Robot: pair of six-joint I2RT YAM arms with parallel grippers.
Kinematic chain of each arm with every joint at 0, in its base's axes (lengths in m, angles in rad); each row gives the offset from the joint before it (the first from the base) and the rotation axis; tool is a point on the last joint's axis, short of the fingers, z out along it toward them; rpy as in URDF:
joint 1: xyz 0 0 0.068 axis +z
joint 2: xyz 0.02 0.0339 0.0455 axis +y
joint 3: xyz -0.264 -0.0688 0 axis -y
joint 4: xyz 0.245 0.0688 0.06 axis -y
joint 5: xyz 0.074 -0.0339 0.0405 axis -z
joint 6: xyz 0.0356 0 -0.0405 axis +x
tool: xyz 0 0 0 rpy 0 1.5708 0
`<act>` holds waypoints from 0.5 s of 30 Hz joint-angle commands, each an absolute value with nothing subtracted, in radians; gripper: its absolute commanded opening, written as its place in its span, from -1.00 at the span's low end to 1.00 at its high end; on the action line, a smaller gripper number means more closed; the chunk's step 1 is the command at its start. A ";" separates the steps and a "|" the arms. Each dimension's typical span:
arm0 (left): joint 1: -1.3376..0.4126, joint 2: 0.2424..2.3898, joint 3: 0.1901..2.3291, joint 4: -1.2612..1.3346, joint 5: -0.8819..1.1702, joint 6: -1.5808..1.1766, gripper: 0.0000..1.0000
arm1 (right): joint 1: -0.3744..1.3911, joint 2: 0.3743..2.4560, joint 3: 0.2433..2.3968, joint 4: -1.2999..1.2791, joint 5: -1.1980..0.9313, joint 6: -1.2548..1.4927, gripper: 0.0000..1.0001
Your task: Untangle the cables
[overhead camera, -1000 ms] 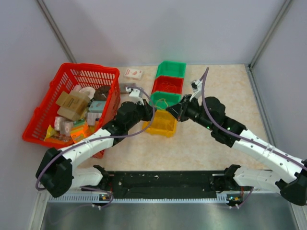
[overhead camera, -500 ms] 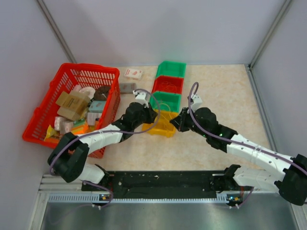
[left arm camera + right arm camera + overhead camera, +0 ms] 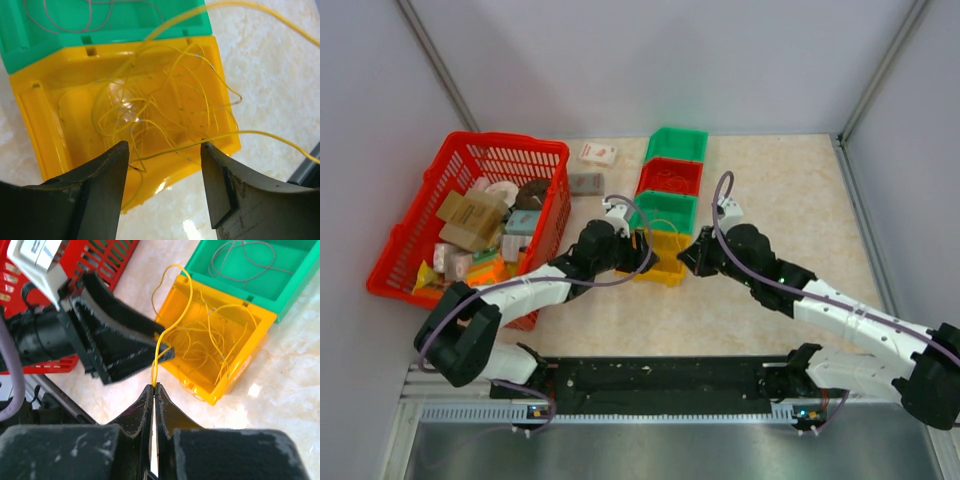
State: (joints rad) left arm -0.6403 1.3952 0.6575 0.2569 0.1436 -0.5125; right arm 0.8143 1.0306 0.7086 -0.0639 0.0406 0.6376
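A tangle of thin yellow cables (image 3: 150, 110) lies in the yellow bin (image 3: 47, 125) (image 3: 665, 268). My left gripper (image 3: 164, 150) (image 3: 642, 246) hovers over the bin's near edge, open; one yellow strand crosses the gap near its fingertips without being pinched. My right gripper (image 3: 154, 386) (image 3: 686, 258) is shut on a yellow cable (image 3: 159, 347) that rises out of the bin and loops back over its rim. The left gripper's black fingers (image 3: 120, 340) stand just beyond the right one's tips. A thin greyish cable loop (image 3: 245, 255) rests in the green bin (image 3: 300, 277).
Behind the yellow bin stand a green bin (image 3: 665, 210), a red bin (image 3: 671, 177) and another green bin (image 3: 677, 143) in a row. A red basket (image 3: 505, 143) full of packaged items sits at the left. A small white box (image 3: 598, 153) lies to the right of its far end.
My left gripper has opened and let go of the yellow cable, dropping closer over the yellow bin. The right gripper has come down, still shut on its strand.
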 commanded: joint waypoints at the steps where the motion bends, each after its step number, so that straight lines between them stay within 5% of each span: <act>1: -0.637 1.316 0.647 0.200 0.259 -0.463 0.29 | 0.792 1.081 0.823 -0.049 0.074 0.611 -1.00; 15: -0.620 1.026 0.611 0.026 0.256 -0.379 0.37 | 0.773 1.068 0.769 -0.135 -0.033 0.531 -1.00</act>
State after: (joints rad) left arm -0.6281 1.0985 0.6025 0.0742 0.2630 -0.4278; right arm 0.7811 1.1374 0.8158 -0.1013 0.0330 0.5915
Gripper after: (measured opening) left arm 0.686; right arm 0.006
